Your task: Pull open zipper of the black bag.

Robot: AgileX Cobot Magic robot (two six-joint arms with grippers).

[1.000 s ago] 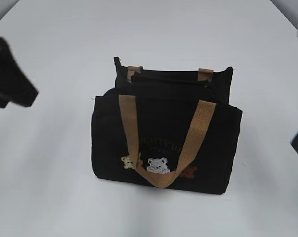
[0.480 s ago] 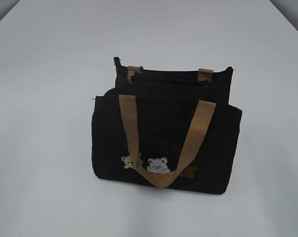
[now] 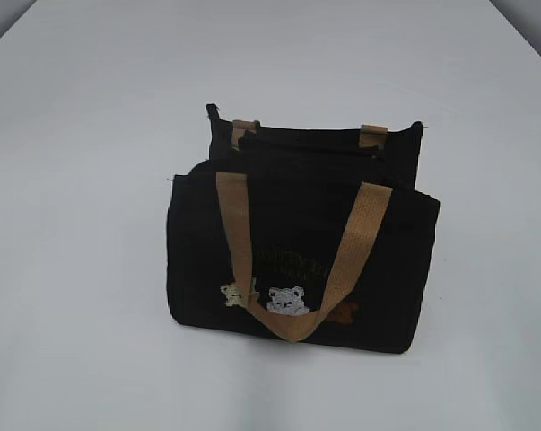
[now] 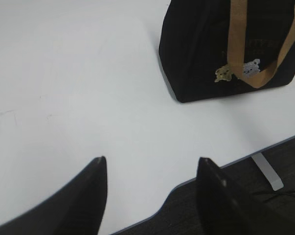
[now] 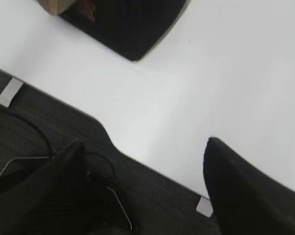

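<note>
Zipper (image 3: pixel 310 154) runs along the top of the black bag (image 3: pixel 297 260), which sits mid-frame on the white table (image 3: pixel 91 180). Soft cloth will likely sag, so pinch its tiny pull, which I cannot spot. Left gripper (image 4: pixel 152 188) and right gripper (image 5: pixel 145 183) stand wide, empty, low in their views.

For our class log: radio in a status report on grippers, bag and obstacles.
Left gripper open, empty, near table edge. Right gripper open, empty. Black bag upright on white table, untouched. Nothing in the way.
</note>
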